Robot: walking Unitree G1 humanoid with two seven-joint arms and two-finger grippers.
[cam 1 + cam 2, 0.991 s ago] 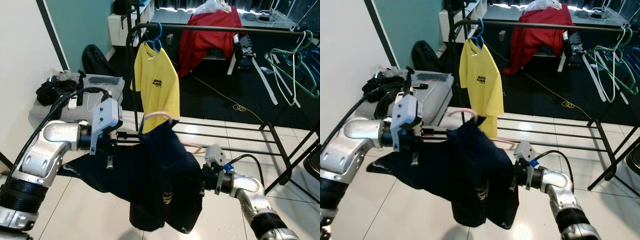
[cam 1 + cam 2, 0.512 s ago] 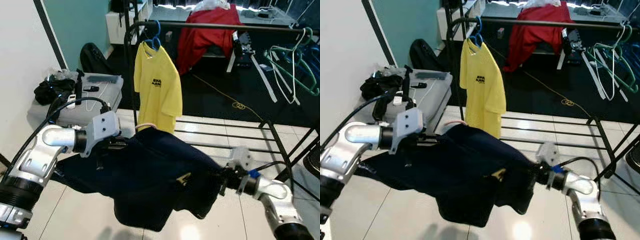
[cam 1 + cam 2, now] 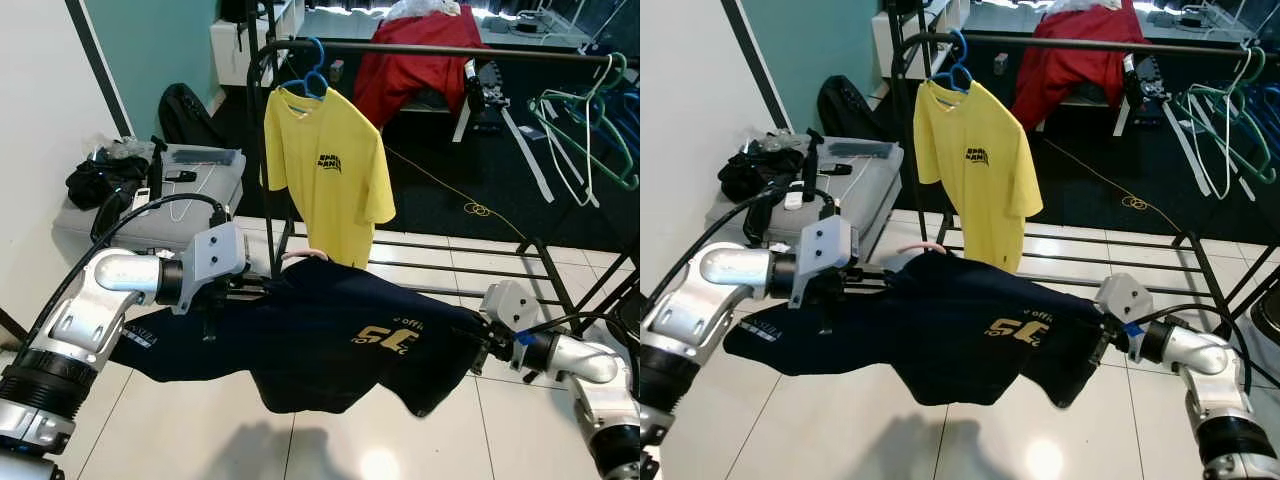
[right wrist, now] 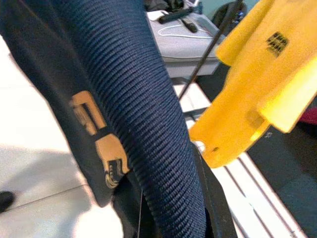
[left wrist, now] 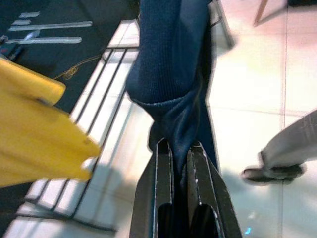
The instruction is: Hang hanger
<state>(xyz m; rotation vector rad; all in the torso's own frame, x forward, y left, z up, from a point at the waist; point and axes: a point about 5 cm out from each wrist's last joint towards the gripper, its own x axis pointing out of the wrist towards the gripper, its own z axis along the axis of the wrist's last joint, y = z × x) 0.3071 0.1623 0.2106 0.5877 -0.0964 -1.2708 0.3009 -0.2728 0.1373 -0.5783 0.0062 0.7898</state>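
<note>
The left gripper [image 5: 179, 153] pinches one side of the navy T-shirt [image 3: 330, 340]; the right gripper [image 3: 478, 345] clamps the other, stretching it flat, probably for easy lifting. Its pink hanger [image 3: 300, 256] peeks out below the rail [image 3: 450, 50], beside the yellow T-shirt [image 3: 325, 170].

You had two arms of brushed silver segments with black ribbed rings at the joints. A black cable looped over the left arm. Each wrist carried a pale grey angular camera block. The left tool [image 5: 181, 163] had two long black fingers; a blue connector sat behind the right wrist block.
</note>
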